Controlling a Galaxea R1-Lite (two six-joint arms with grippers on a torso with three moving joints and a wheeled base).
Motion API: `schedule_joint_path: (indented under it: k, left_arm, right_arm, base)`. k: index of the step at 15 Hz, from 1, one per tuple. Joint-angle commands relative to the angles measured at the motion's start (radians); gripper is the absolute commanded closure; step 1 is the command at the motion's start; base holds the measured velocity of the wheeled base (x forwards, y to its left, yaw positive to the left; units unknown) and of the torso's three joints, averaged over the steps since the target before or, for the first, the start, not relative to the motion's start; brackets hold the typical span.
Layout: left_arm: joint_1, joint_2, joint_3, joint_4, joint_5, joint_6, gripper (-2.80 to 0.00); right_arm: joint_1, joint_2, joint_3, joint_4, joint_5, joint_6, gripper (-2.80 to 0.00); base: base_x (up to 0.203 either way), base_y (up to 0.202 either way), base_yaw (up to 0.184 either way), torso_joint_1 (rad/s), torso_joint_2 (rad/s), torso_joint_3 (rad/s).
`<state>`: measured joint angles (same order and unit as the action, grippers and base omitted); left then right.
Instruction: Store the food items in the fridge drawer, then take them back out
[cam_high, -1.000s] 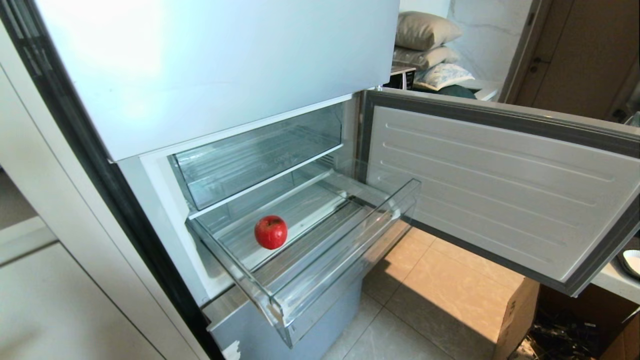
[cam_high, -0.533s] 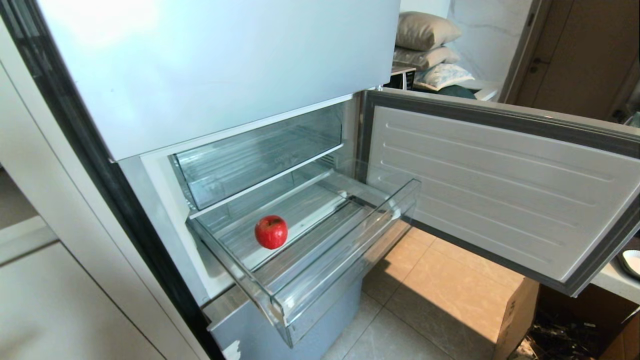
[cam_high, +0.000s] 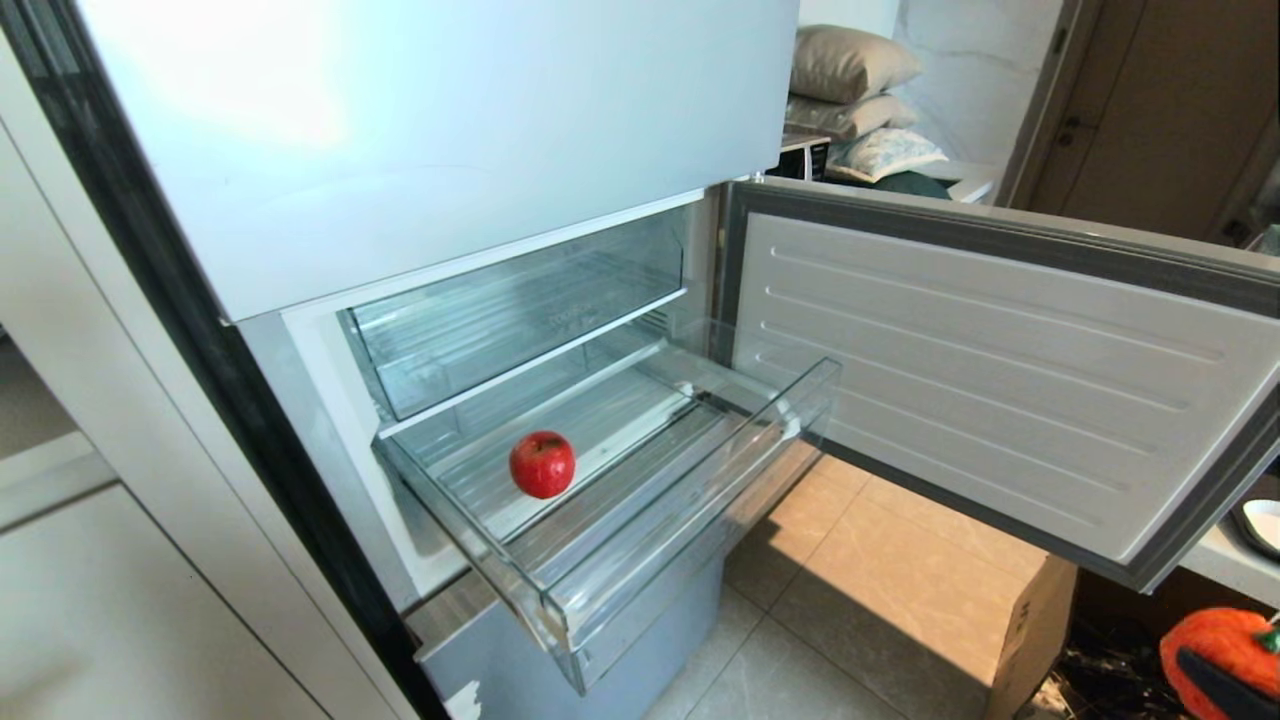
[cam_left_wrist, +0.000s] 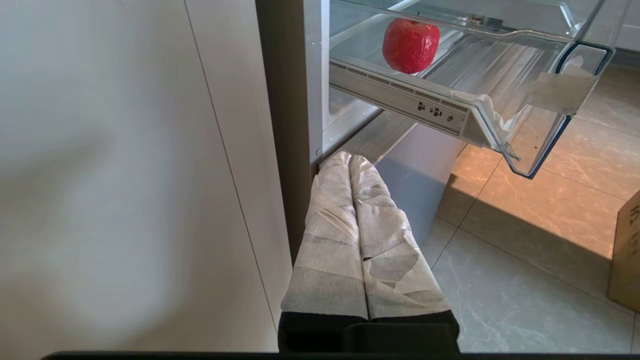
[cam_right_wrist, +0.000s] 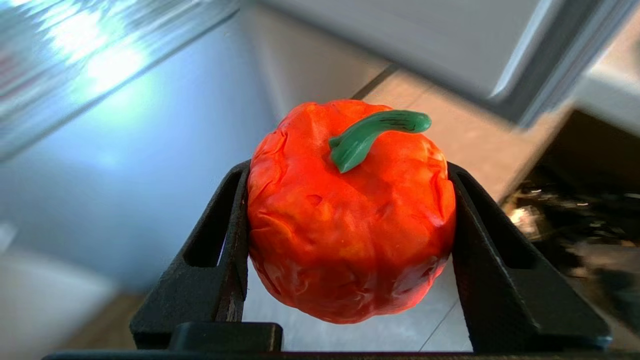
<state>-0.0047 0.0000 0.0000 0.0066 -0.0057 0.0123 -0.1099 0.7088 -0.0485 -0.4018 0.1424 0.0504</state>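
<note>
Right wrist view, right hand (cam_right_wrist: 350, 250) clamping orange-red fruit (cam_right_wrist: 350, 210)

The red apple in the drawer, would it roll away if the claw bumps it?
Probably. The red apple is round and shiny, so it may roll or slip. The drawer has a ribbed floor and clear walls, which would likely slow it and keep it inside.

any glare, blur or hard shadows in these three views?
Head view: glare washes out the upper fridge door; sunlit floor patch with a hard shadow edge under the fridge drawer. Left wrist view: sharp, red apple crisp, soft sheen on the white panel. Right wrist view: background streaked by motion blur; the orange-red fruit in the right gripper stays sharp.
</note>
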Motion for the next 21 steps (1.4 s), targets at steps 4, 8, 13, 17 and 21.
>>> schedule_joint_path:
  k: [4, 8, 13, 17, 21]
  left_arm:
    - [0.000, 0.002, 0.000, 0.000, 0.000, 0.000, 0.00]
    - [0.000, 0.002, 0.000, 0.000, 0.000, 0.000, 0.00]
    - [0.000, 0.002, 0.000, 0.000, 0.000, 0.000, 0.00]
    - [0.000, 0.002, 0.000, 0.001, 0.000, 0.000, 0.00]
    - [0.000, 0.002, 0.000, 0.000, 0.000, 0.000, 0.00]
  right_arm:
    - [0.096, -0.486, 0.020, 0.313, 0.045, -0.012, 0.00]
    - [0.109, -0.711, 0.033, 0.351, -0.040, -0.177, 0.00]
    - [0.110, -0.709, 0.048, 0.403, -0.083, -0.163, 0.00]
    - [0.111, -0.709, 0.048, 0.403, -0.098, -0.135, 0.00]
    - [0.111, -0.709, 0.048, 0.403, -0.099, -0.138, 0.00]
  base:
    - [0.000, 0.000, 0.000, 0.000, 0.00, 0.000]
    - [0.000, 0.000, 0.000, 0.000, 0.00, 0.000]
    - [0.000, 0.000, 0.000, 0.000, 0.00, 0.000]
    - [0.000, 0.000, 0.000, 0.000, 0.00, 0.000]
    - [0.000, 0.000, 0.000, 0.000, 0.00, 0.000]
